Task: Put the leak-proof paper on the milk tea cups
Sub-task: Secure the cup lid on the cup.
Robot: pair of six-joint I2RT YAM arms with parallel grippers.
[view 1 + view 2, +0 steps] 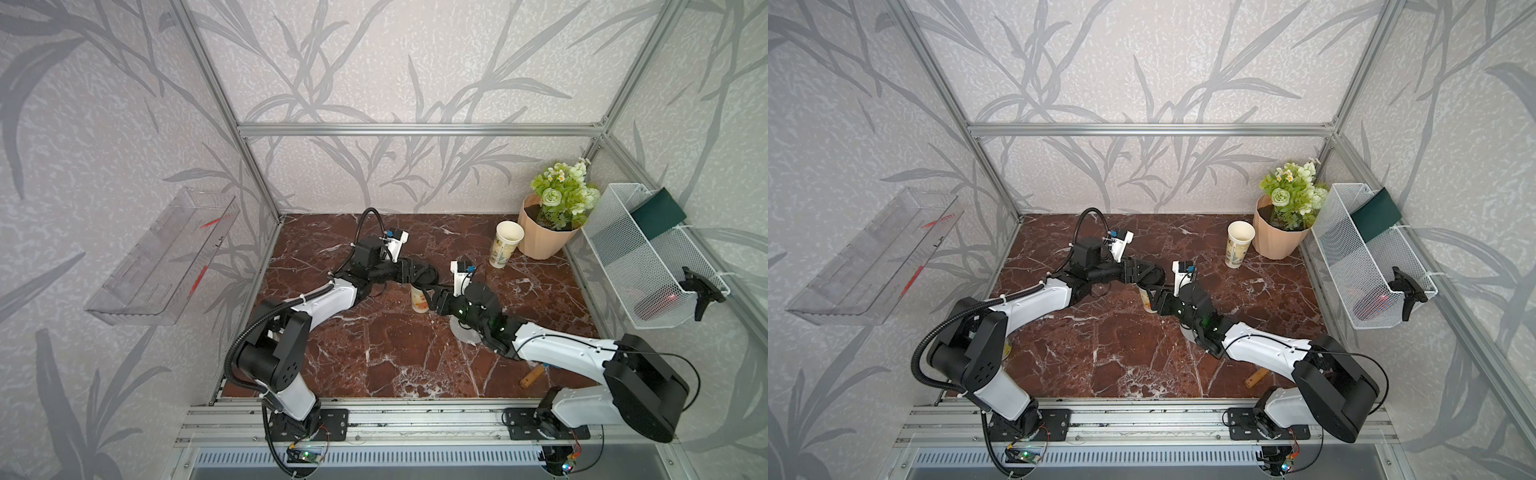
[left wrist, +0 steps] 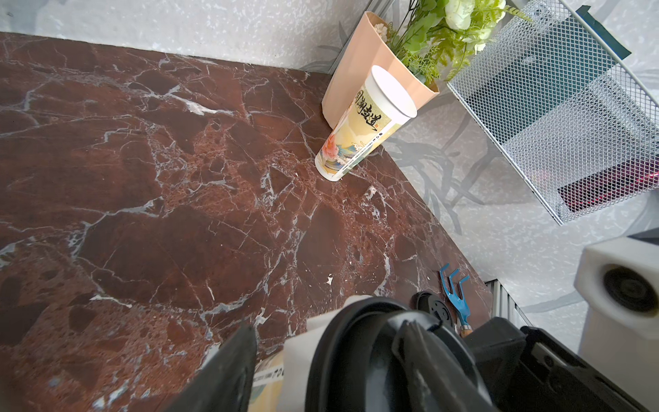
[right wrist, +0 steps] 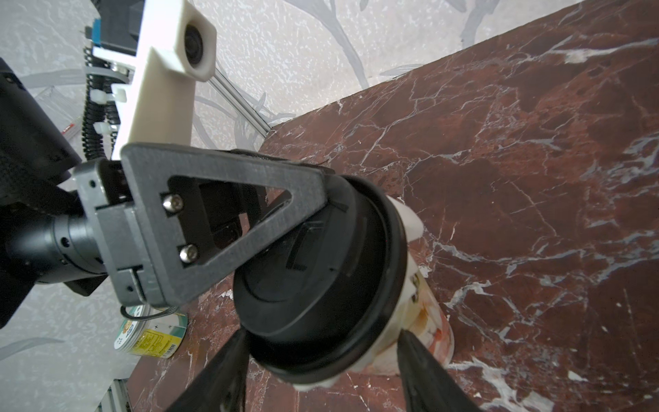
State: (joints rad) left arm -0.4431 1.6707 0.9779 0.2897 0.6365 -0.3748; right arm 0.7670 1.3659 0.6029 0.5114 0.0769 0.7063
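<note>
One milk tea cup [image 1: 419,300] [image 3: 433,314] stands mid-table, wearing a black lid [image 3: 321,271] [image 2: 356,356]. Leak-proof paper [image 2: 303,360] shows as a white skirt under the lid's rim. My right gripper [image 3: 324,371] [image 1: 432,297] straddles this cup just below the lid, its fingers part open. My left gripper [image 2: 324,371] [image 1: 415,272] is open: one finger [image 3: 249,199] lies on the lid's top, the other stands clear beside the cup. A second milk tea cup [image 1: 506,243] [image 1: 1238,245] [image 2: 360,135] stands uncovered at the back right. Another leak-proof paper [image 1: 463,334] lies flat, partly under my right arm.
A peach flower pot [image 1: 540,237] stands right behind the back cup. A white wire basket [image 1: 648,257] hangs on the right wall. Another black lid [image 2: 437,310] and a blue garden fork [image 2: 454,296] lie front right. A tin [image 3: 149,335] sits front left.
</note>
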